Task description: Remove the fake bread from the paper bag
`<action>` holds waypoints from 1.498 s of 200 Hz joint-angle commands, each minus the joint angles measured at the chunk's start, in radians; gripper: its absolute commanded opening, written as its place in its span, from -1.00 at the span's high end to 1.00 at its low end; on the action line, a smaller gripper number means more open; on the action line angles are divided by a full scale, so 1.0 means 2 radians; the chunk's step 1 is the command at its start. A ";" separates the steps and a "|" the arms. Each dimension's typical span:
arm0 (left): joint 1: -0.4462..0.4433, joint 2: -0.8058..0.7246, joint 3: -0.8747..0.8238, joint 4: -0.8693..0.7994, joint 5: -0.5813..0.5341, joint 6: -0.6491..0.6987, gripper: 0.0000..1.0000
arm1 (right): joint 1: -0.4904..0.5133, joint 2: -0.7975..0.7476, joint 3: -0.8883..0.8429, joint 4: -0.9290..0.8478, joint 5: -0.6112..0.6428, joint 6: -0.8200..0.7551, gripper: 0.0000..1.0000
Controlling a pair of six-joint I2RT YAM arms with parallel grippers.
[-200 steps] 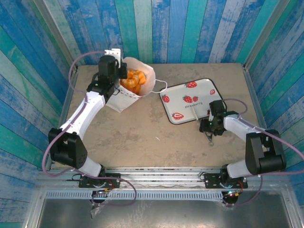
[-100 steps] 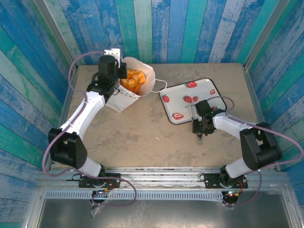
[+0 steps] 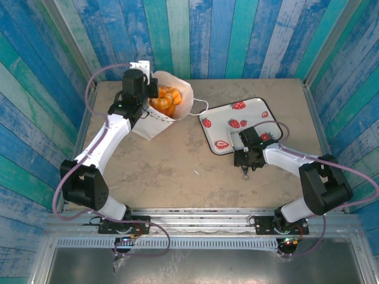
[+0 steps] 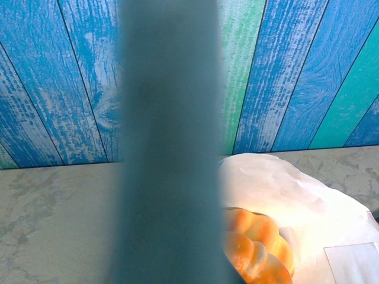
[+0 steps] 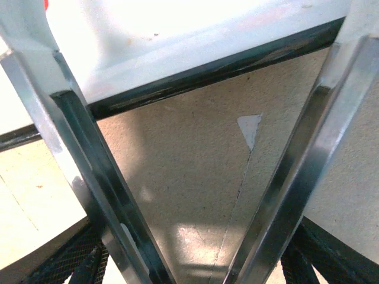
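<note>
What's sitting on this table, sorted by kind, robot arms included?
Robot arms: 2, left arm and right arm
Paper bag: 1
Strawberry tray: 1
Fake bread: orange heap inside the bag, pieces too overlapped to count
Total: 4, plus the bread

Paper bag is standing at the back left of the table, with the fake bread sitting inside it. My left gripper is hanging at the bag's left rim. Tray is lying flat to the right of the bag, apart from it. My right gripper is sitting low over the table, just in front of the tray's near edge.
</note>
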 commanded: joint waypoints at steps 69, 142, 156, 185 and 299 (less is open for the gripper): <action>0.003 -0.044 -0.001 0.028 -0.007 -0.003 1.00 | 0.005 0.024 -0.007 -0.024 0.017 0.032 -0.59; 0.003 -0.051 -0.005 0.028 -0.015 -0.002 1.00 | 0.009 0.014 0.002 -0.033 0.024 0.015 0.27; 0.003 -0.052 -0.007 0.027 -0.014 -0.002 1.00 | 0.009 -0.006 0.006 -0.036 0.029 0.006 0.39; 0.003 -0.058 -0.012 0.028 -0.013 -0.005 1.00 | 0.010 -0.055 0.022 -0.044 0.026 -0.018 0.54; 0.003 -0.070 -0.038 0.047 0.016 -0.027 1.00 | 0.009 -0.132 0.084 0.027 -0.121 -0.074 0.46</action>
